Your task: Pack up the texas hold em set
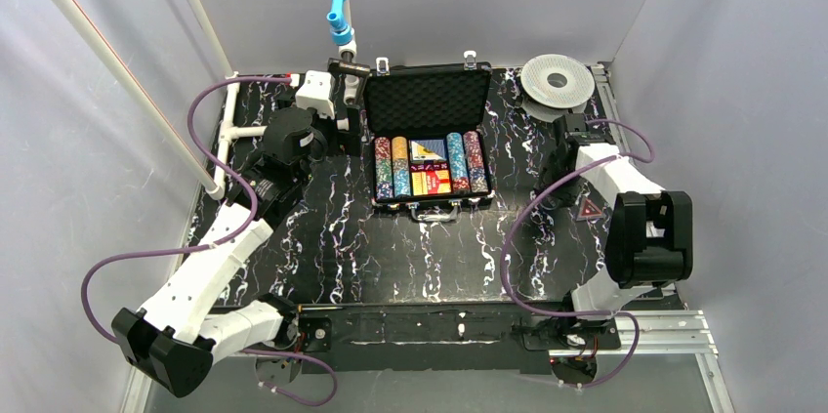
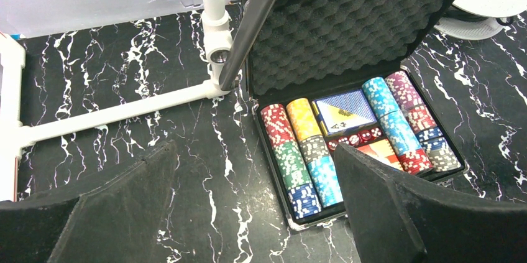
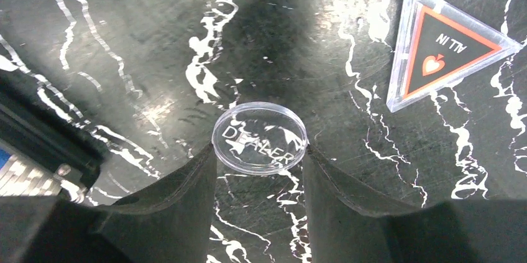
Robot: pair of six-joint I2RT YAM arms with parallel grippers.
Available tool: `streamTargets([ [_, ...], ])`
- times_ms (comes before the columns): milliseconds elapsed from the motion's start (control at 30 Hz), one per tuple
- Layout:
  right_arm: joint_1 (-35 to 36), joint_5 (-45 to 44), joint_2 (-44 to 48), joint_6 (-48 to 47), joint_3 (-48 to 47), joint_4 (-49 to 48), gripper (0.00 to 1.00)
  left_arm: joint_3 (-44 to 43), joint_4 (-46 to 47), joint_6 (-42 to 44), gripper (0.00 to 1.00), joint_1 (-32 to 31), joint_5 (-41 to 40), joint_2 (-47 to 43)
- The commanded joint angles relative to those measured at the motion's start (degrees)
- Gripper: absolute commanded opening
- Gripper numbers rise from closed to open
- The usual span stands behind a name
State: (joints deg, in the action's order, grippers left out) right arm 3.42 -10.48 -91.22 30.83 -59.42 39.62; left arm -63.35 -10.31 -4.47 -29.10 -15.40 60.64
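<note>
The briefcase [image 1: 427, 101] stands open at the middle of the tabletop's [image 1: 342, 237] far edge. It is a black hard shell with silver latches and a silver handle on its near side. Its raised lid is lined with dark egg-crate foam. Inside lie chip rows [image 2: 289, 151] set on edge, two at the left and two at the right. The chips are speckled discs in red, yellow, green, grey, light blue and dark blue. Between the rows sit a blue-backed card deck [image 2: 345, 110] showing an "A", a line of small red dice [image 2: 360, 135] and a red-and-yellow pack nearer the front.

The tabletop is glossy black with white marble veining. A round white-grey spool [image 1: 557, 83] rests at its far right corner, and a white pipe frame [image 2: 124, 110] lies along the far left side.

Right of the case, a clear round disc [image 3: 260, 132] engraved "DEALER" is held up off the tabletop. The right hand [image 3: 260, 154] is clamped on it, with its matte black fingers [image 3: 186, 194] pressing the rim on both sides. Near it, but apart, lies a clear-edged triangular marker [image 3: 444, 45]. Its black face has an orange border, a red spade and the words "ALL IN".

The left hand [image 2: 255, 147] hangs left of the case, its fingers wide apart and holding nothing.
</note>
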Motion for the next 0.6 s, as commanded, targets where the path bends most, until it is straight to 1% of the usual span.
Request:
streamTargets([
  [0,4.0,-3.5,2.2,-1.3,-4.9,2.8,0.01,0.1,0.5,0.4,0.99,-0.3,-0.1,-0.4],
  [133,11.1,-4.8,0.7,-1.3,-11.0,5.4,0.01,0.3,0.6,0.3,1.0,-0.3,-0.2,-0.6],
  [233,16.5,-5.0,-1.5,-0.5,-17.4,7.3,0.01,0.4,0.6,0.3,1.0,-0.3,-0.5,-0.6],
  [400,25.5,-6.6,-7.4,1.2,-27.7,10.9,0.01,0.6,0.8,0.4,0.99,-0.3,-1.1,-0.4],
  [567,31.7,-7.0,-14.9,1.7,-37.1,12.7,0.01,0.4,0.7,0.3,0.99,-0.3,-1.0,0.0],
])
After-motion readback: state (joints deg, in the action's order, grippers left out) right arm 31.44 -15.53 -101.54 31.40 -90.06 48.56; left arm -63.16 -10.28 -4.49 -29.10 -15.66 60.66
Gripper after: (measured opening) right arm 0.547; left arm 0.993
